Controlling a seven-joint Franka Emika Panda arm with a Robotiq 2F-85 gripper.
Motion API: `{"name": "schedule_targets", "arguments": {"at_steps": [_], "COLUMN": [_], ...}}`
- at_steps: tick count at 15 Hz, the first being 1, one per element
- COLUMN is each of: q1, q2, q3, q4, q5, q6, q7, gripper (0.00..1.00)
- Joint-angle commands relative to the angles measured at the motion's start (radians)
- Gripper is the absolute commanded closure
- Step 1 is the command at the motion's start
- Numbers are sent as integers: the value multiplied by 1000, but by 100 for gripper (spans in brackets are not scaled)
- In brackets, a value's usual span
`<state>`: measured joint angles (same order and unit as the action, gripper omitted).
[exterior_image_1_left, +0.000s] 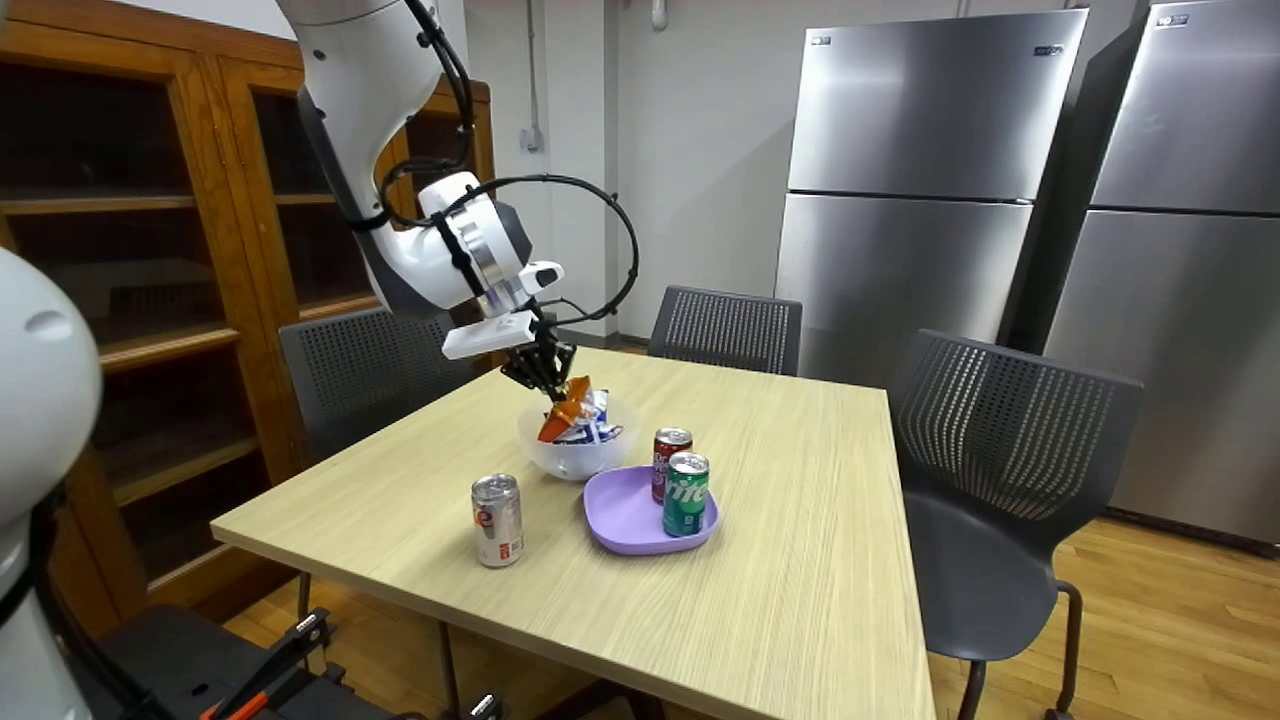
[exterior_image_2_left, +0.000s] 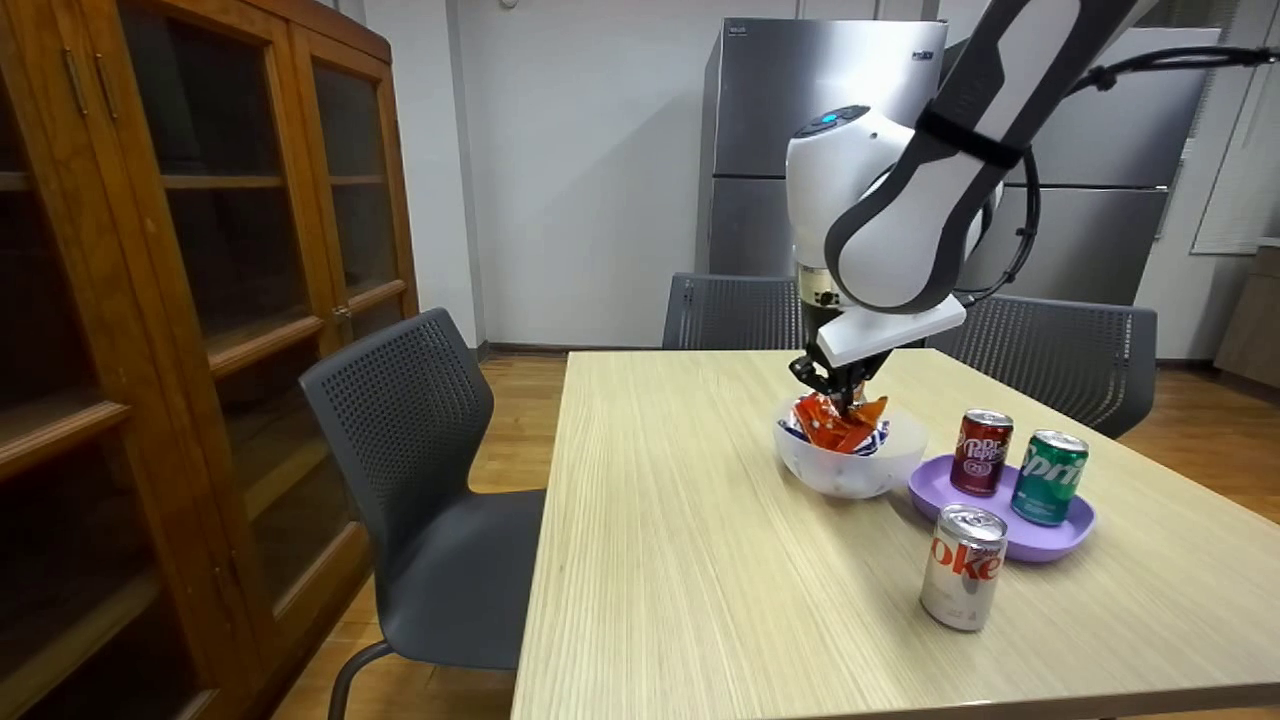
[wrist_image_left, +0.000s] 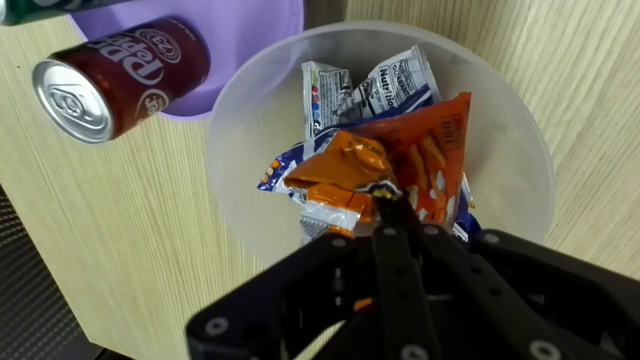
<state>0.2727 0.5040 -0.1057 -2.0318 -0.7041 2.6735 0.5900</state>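
Note:
My gripper (exterior_image_1_left: 556, 388) points down into a translucent white bowl (exterior_image_1_left: 570, 460) of snack bags. In the wrist view the fingertips (wrist_image_left: 389, 197) are together and pinch an orange snack bag (wrist_image_left: 430, 145), which is creased around them. The orange bag also shows at the gripper (exterior_image_2_left: 848, 398) in an exterior view (exterior_image_2_left: 828, 425). Blue and white snack bags (wrist_image_left: 395, 82) lie under and beside it in the bowl. A smaller orange and white wrapper (wrist_image_left: 332, 207) lies by the fingers. The lower part of the orange bag is partly hidden by the fingers.
A purple plate (exterior_image_1_left: 625, 540) beside the bowl holds a Dr Pepper can (exterior_image_2_left: 980, 452) and a Sprite can (exterior_image_2_left: 1050, 478). A Coke can (exterior_image_2_left: 963, 568) stands on the wooden table (exterior_image_2_left: 680, 560) near the plate. Dark chairs (exterior_image_1_left: 1000, 470) stand around the table.

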Motion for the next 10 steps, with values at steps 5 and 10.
{"name": "schedule_targets", "arguments": {"at_steps": [5, 10], "q1": [32, 49], "q2": [41, -3], "q3": [-16, -26], "q4": [28, -10], "q5": [27, 8], "q6": [-18, -8], "q7": [2, 15], "gripper": [100, 63]}}
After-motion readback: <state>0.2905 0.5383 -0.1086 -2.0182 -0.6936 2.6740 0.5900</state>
